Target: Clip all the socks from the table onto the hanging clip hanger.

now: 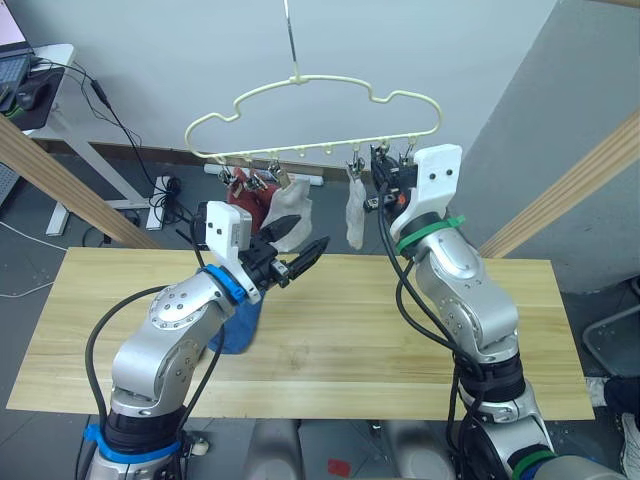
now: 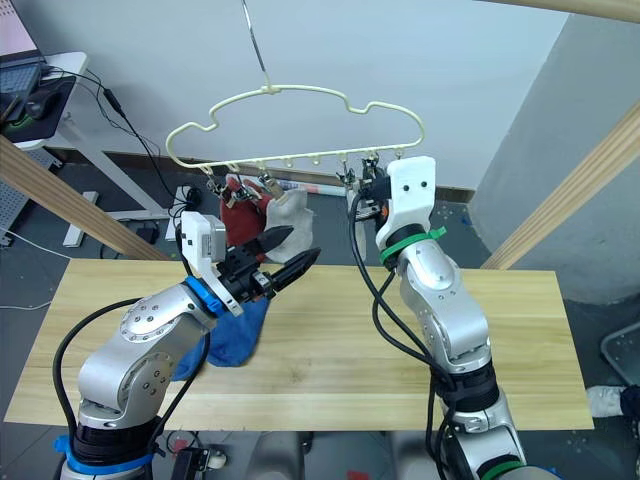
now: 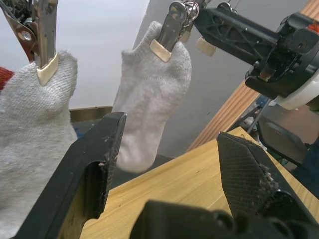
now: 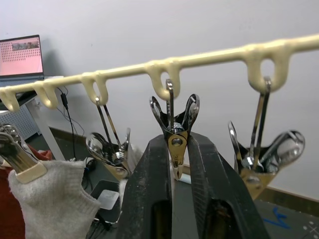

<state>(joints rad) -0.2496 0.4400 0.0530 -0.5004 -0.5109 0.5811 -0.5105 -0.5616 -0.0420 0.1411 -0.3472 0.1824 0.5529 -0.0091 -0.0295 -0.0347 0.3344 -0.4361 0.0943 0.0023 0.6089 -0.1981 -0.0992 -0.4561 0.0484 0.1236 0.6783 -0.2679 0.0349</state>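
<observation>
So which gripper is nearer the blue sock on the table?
Left. The left gripper is held open well above the table, near the hanging socks; the right gripper is raised at the clip hanger, closed around a clip.

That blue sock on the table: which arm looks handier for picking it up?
Probably the left: its open left gripper is nearer the blue sock, while the right gripper is up at the clip hanger, closed around a clip.

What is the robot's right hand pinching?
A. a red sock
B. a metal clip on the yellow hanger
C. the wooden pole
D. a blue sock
B. In the right wrist view the right gripper's jaws are closed around a metal clip hanging from the clip hanger; the blue sock lies on the table.
</observation>
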